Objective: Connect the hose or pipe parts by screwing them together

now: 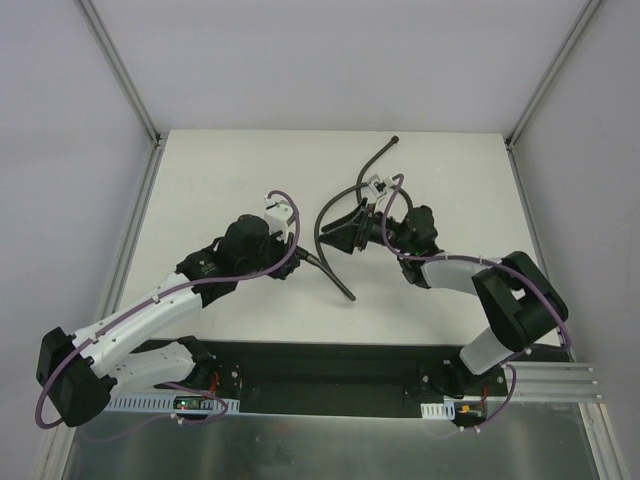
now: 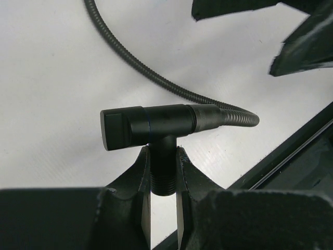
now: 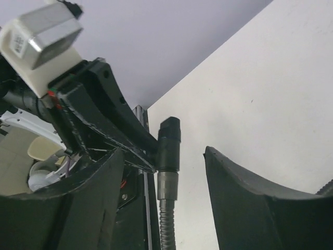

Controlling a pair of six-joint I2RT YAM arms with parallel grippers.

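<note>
Along the bottom edge of the overhead view we find the two arm bases, and from there the left arm [image 1: 150, 318] reaches up and right over the white bench [image 1: 220, 180]. At its tip, near the middle of the frame, the left tool [image 2: 163, 152] is closed tight on the small black T-shaped fitting [image 2: 148, 125]. In the left wrist view its two fingers pinch the short threaded stem from either side, low in the centre, with the crossbar level just above the fingertips. The right-hand end of that crossbar meets the ribbed collar of the dark-grey hose [image 2: 156, 78], in line with it; we cannot tell how far the thread is turned in. From the collar the hose bends sharply at the right of the frame and runs back to the upper left.

Just beyond, right of centre in the overhead view, the right tool [image 3: 164, 156] stands wide open. In its own wrist view the fitting and hose collar rise between its two fingers, with clear space on the right-hand side, so it grips nothing. Farther up the bench the hose curves to the upper middle of the overhead frame, where its knobbed end [image 1: 397, 140] lies well apart from both tools.
</note>
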